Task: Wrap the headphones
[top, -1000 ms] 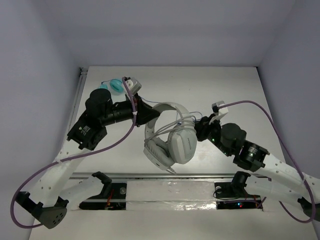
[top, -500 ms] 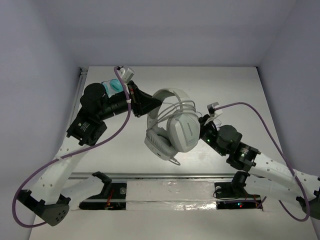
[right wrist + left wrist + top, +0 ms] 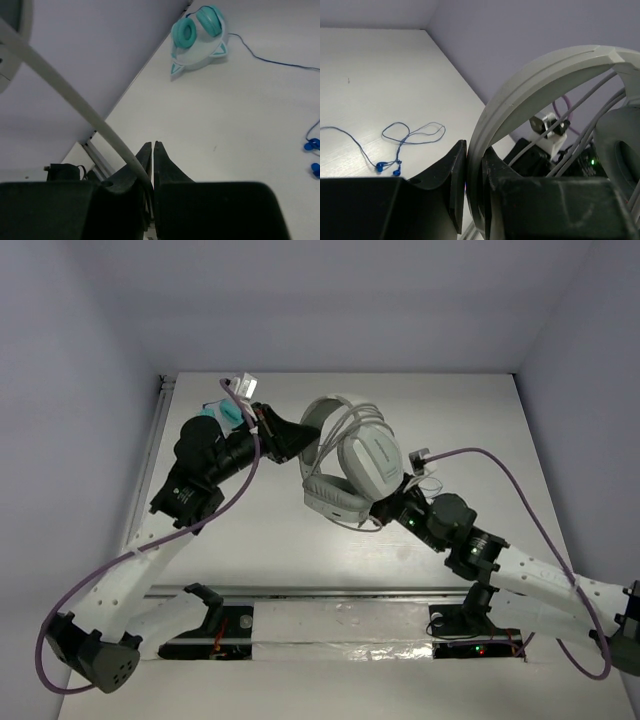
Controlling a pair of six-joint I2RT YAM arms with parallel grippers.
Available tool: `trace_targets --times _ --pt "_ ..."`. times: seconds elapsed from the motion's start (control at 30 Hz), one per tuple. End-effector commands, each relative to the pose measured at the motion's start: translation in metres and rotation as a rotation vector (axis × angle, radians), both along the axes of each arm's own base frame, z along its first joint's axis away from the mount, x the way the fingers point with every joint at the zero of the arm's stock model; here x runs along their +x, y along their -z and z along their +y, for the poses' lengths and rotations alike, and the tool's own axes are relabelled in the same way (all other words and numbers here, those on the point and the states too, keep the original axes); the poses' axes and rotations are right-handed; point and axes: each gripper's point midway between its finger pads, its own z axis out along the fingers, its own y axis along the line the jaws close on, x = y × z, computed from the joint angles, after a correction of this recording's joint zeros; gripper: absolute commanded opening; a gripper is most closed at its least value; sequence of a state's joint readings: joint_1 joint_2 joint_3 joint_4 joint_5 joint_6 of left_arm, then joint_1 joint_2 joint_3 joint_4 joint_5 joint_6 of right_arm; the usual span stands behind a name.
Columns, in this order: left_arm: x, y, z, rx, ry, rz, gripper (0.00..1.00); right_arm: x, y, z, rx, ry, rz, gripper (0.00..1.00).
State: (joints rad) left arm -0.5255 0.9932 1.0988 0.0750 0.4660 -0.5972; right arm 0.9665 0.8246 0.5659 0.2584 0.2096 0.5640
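Note:
The white-and-grey headphones [image 3: 350, 455] hang above the middle of the table, tilted, with the thin white cable [image 3: 362, 424] looped across the headband. My left gripper [image 3: 300, 436] is shut on the headband [image 3: 520, 85], which sits pinched between the jaws in the left wrist view. My right gripper [image 3: 385, 508] is just below the right cup and is shut on the cable [image 3: 75, 100], which runs from the upper left down into its closed jaws.
Teal cat-ear headphones [image 3: 197, 37] lie at the table's far left, half hidden behind my left arm in the top view [image 3: 228, 412]. Blue earbuds with a thin blue cord [image 3: 395, 145] lie on the table. A metal rail [image 3: 155, 440] runs along the left edge.
The headphones have risen and shifted toward the back right with my left gripper. My right gripper has moved left, closer under the right cup, and has just closed on the cable.

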Motion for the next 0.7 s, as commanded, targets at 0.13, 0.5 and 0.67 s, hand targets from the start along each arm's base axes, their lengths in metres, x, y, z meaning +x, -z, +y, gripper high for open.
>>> trace_targets --times 0.13,0.5,0.67 --pt "0.037 -0.010 0.025 -0.448 -0.252 0.083 0.00 -0.002 -0.008 0.043 0.244 -0.126 0.101 0.00" --pt "0.098 0.052 0.035 -0.461 -0.599 0.121 0.00 -0.002 -0.016 0.034 0.558 -0.092 0.312 0.05" --pt "0.109 0.079 0.025 -0.412 -0.644 0.147 0.00 0.001 -0.003 0.026 0.591 -0.045 0.375 0.20"
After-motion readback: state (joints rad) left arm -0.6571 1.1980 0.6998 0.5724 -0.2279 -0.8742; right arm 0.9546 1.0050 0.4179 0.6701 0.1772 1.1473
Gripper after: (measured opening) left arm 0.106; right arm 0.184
